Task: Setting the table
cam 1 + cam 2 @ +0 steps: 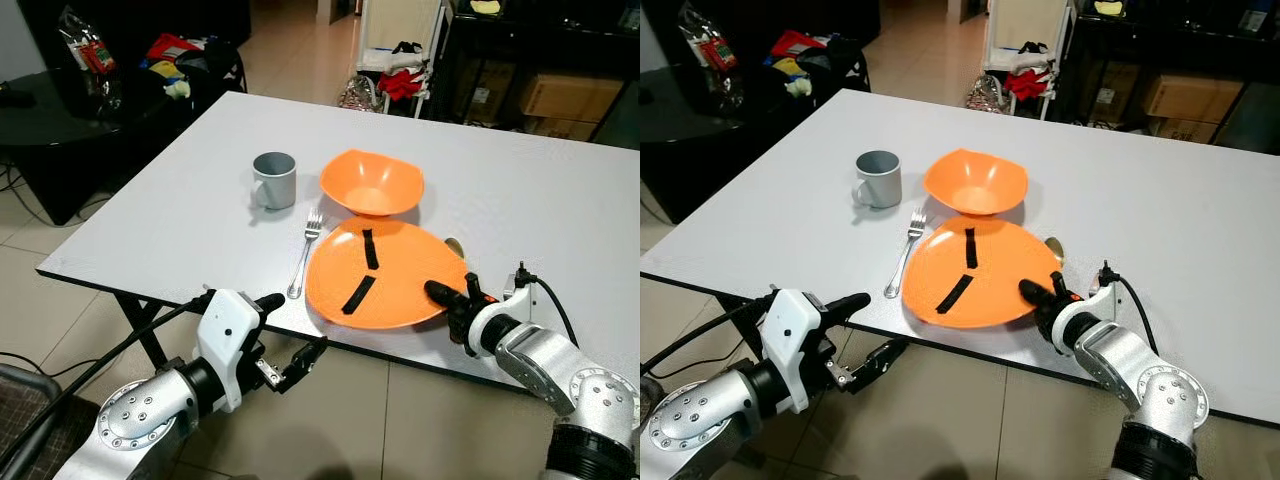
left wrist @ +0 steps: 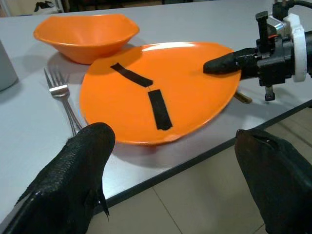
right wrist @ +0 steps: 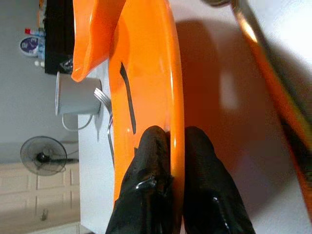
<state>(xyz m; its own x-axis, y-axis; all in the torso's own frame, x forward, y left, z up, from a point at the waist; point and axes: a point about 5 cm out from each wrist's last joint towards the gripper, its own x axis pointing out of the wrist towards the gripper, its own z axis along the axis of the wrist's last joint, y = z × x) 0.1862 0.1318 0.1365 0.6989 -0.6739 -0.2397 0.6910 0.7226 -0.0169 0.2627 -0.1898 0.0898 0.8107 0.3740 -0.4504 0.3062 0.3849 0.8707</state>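
plate (image 1: 385,275): orange, looks like smooth plastic, glossy; window light glints on its rim at about 1 o'clock; two matt black tape strips (image 1: 364,272) stuck on its face
bowl (image 1: 371,182): same orange plastic look, smooth with a soft sheen
mug (image 1: 274,180): grey, matt, smooth wall
fork (image 1: 305,252): bright polished metal, at the plate's 9 o'clock
table (image 1: 560,210): pale grey top, smooth, satin finish, dark edge band
right gripper (image 3: 170,161): black fingers, rubbery, slightly shiny, pinched on the plate's rim
left gripper (image 2: 170,175): black fingers (image 2: 73,170), finely pebbled matt texture, held apart
arms: brushed silver metal, white plastic wrist housings
floor: pale tiles, faint gloss
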